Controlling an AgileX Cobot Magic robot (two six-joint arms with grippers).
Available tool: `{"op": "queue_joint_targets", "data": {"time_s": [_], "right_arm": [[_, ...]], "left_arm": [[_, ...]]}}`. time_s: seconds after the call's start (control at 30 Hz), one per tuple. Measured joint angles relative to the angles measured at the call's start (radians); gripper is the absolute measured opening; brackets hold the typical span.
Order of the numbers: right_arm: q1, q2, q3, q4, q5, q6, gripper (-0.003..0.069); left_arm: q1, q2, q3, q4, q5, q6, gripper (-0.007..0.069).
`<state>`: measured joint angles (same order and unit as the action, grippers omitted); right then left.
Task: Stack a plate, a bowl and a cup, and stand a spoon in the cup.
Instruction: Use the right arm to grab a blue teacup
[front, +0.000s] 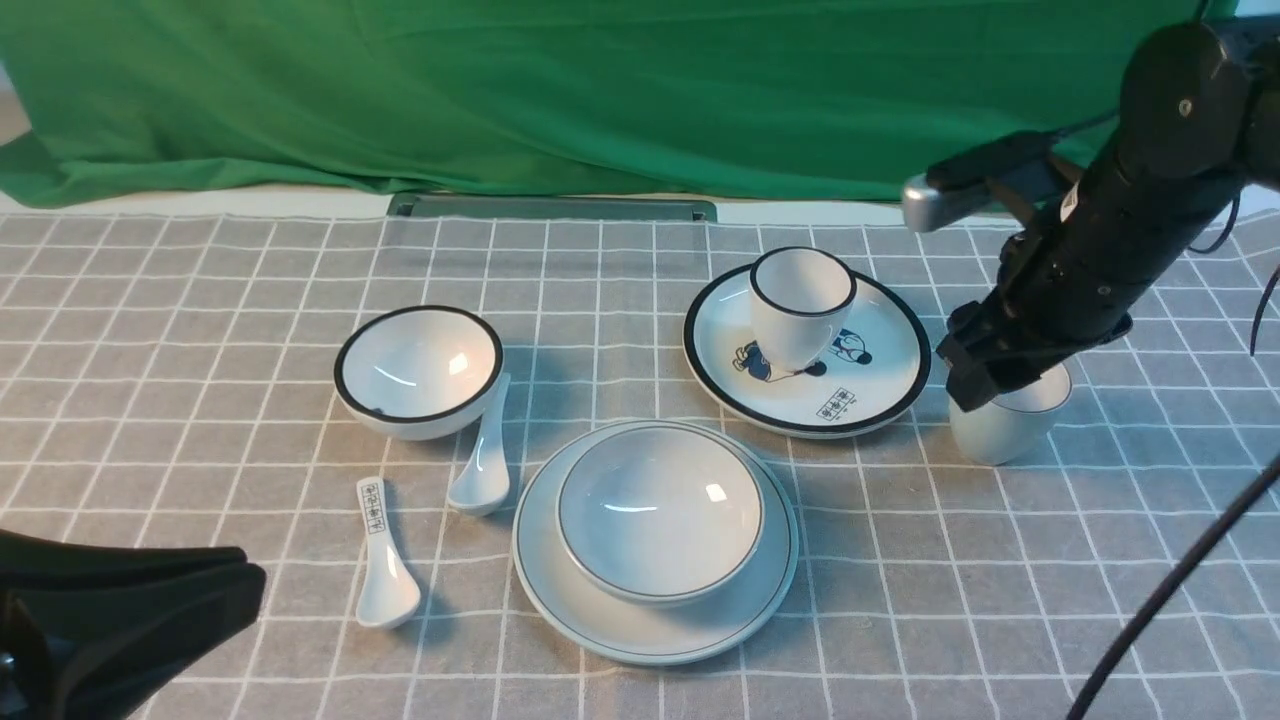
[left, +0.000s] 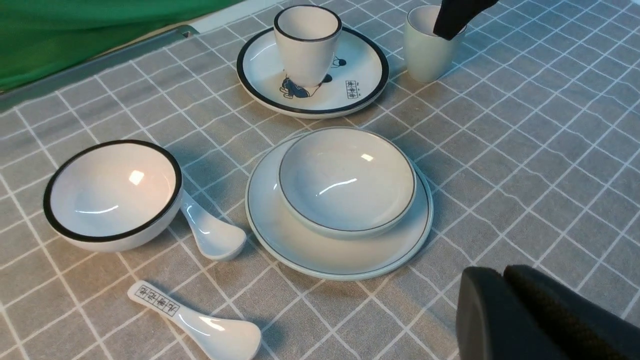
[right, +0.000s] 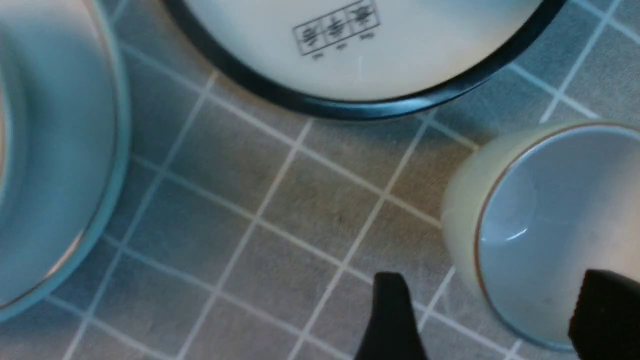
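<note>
The cup (front: 1005, 425) stands on the grey checked cloth (front: 200, 300), at the right, just beside the plate with the cartoon figures (front: 870, 400) and apart from the stack; the right gripper (right: 495, 285) is over it with the jaws wide apart, one finger (right: 605, 315) at the mouth of the cup and the other on the outside of its wall, over the cloth; it has hold of nothing

The bowl (front: 660, 510) sits inside the plate (front: 640, 630), in the middle and near to the robot; the spoon (front: 485, 460) lies to the left of them, its handle leaning on the deeper bowl with the black rim (front: 418, 370); the spoon with printed marks (front: 383, 570) lies nearer, flat on the cloth; the cup with the bold black rim (front: 800, 300) stands on the cartoon plate

The left gripper (left: 502, 280) is high at the left, well apart from all the dishes, its pads pressed together and empty; behind the table hangs a green curtain (front: 600, 90)
</note>
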<state>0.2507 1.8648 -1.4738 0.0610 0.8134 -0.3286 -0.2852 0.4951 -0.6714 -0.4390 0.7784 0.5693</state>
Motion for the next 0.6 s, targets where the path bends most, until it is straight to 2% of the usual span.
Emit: {"op": "queue_joint_targets", "data": {"time_s": [0.27,0.4,0.5,0.53,0.6], "right_arm": [[-0.013,0.095,-0.017,0.009,-0.089,-0.013,0.0500],[-0.010,0.137,-0.017,0.006,-0.104,-0.028,0.0426],[-0.009,0.147,-0.017,0.003,-0.090,-0.029,0.0209],[-0.009,0.145,-0.017,0.003,-0.089,-0.029,0.0195],[-0.005,0.129,-0.017,0.001,-0.061,-0.029,0.0093]], "left_arm": [[0.000,0.000,0.000,0.000,-0.029,0.000,0.0017],[0.000,0.000,0.000,0.000,-0.030,0.000,0.0017],[0.000,0.000,0.000,0.000,-0.026,0.000,0.0017],[0.000,0.000,0.000,0.000,-0.026,0.000,0.0017],[0.000,0.000,0.000,0.000,-0.012,0.000,0.0017]]}}
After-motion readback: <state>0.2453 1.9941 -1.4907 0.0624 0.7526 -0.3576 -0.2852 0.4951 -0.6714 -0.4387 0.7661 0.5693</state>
